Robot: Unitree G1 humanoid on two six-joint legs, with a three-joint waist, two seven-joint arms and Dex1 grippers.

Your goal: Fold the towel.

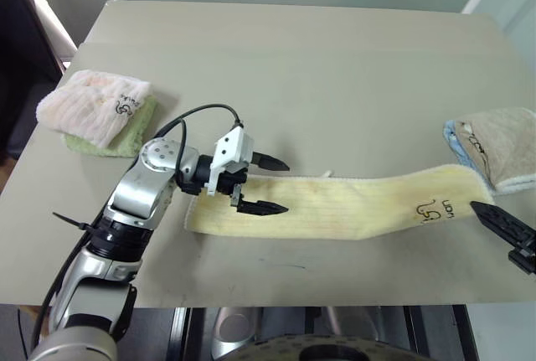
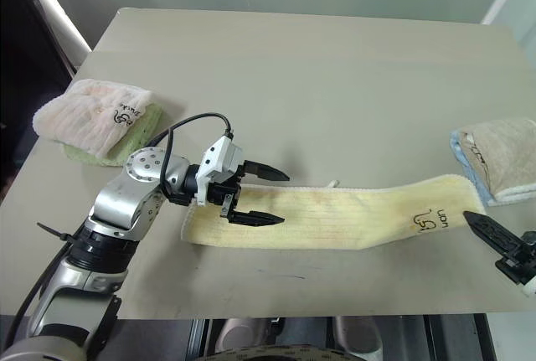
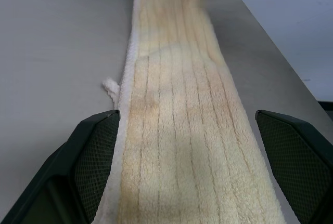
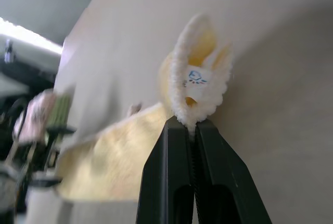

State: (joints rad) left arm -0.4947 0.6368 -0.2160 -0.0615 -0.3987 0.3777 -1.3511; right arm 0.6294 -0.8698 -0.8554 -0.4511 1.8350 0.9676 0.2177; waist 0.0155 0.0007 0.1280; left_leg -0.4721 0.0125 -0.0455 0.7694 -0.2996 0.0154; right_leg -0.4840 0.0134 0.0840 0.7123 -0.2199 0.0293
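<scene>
The towel is pale yellow and lies as a long strip across the front of the table, with a dark printed mark near its right end. My left gripper hovers open over the strip's left end, one finger on each side of its width. The left wrist view looks along the towel between the two spread fingers. At the right end, my right gripper is shut on the towel's end. The right wrist view shows the pinched, bunched edge with a small label rising above the closed fingertips.
A pink-white towel on a green cloth lies at the table's left side. A beige towel on a light blue cloth lies at the right edge, just behind the strip's right end. The table's front edge runs close below the strip.
</scene>
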